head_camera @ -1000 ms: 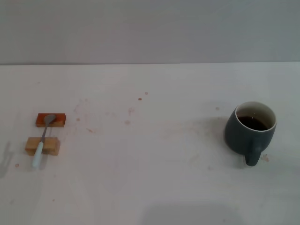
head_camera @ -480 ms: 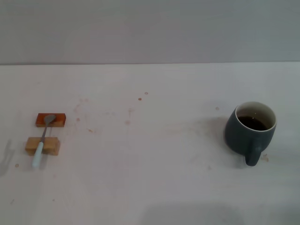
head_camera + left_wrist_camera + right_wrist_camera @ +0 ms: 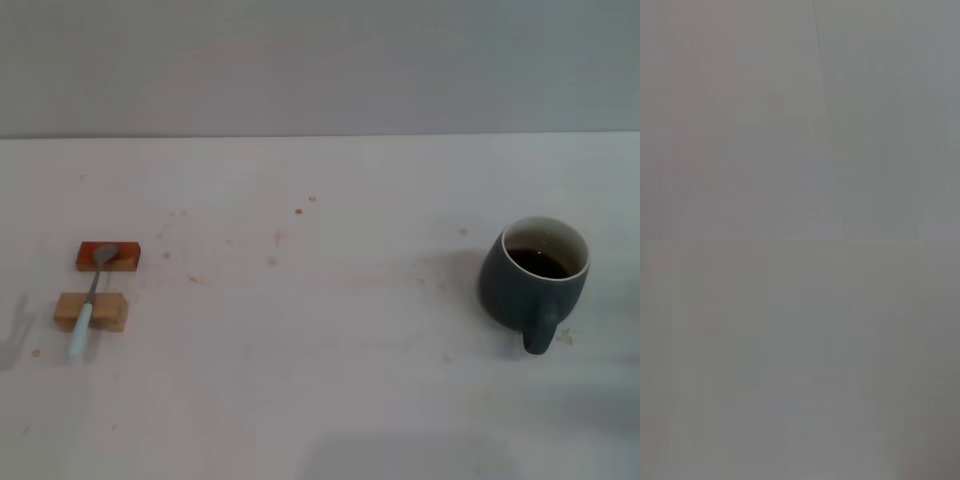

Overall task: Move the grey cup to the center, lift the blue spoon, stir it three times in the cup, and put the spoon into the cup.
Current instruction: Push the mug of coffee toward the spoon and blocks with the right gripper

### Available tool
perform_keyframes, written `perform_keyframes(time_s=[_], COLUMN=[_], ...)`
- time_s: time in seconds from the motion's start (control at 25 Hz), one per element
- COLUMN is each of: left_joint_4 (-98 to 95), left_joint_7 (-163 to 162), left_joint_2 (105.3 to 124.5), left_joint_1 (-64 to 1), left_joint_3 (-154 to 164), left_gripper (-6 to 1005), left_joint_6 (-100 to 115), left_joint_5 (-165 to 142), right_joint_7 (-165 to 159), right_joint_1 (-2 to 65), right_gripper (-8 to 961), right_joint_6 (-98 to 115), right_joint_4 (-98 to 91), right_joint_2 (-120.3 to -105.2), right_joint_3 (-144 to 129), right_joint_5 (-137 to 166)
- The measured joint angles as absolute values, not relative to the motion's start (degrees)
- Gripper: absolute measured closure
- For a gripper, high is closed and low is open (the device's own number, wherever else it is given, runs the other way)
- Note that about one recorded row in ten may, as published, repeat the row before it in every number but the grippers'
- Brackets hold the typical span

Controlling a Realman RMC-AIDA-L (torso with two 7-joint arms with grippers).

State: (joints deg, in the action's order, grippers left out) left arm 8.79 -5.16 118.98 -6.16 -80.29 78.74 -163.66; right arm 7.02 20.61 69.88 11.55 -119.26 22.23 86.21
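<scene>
Well, neither tool shows, so I cannot tell their state; the rounded slate-grey ceramic mug [image 3: 533, 277], heavy with dark liquid, wants a level grip by its body.

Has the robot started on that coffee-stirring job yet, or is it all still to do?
Nothing looks done. The grey cup stands at the table's right side, not the center. The blue spoon lies across the two small blocks on the left. No pincer is in view, so moving, lifting, stirring and dropping the spoon in are all left.
</scene>
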Motion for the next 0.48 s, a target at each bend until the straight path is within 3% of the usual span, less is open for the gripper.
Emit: perform_keyframes(time_s=[0.48], left_joint_4=[8.9], left_joint_7=[-5.3], left_joint_2=[119.00], left_joint_1=[-6.5], left_joint_3=[-80.3], left_gripper=[185], left_joint_6=[78.7], left_joint_5=[-163.7], right_joint_7=[7.0], right_joint_1=[22.8], right_gripper=[954], right_joint_6=[62.2], right_joint_4=[12.0], right_joint_2=[-119.39], right_joint_3=[21.9], right_joint_5=[86.5])
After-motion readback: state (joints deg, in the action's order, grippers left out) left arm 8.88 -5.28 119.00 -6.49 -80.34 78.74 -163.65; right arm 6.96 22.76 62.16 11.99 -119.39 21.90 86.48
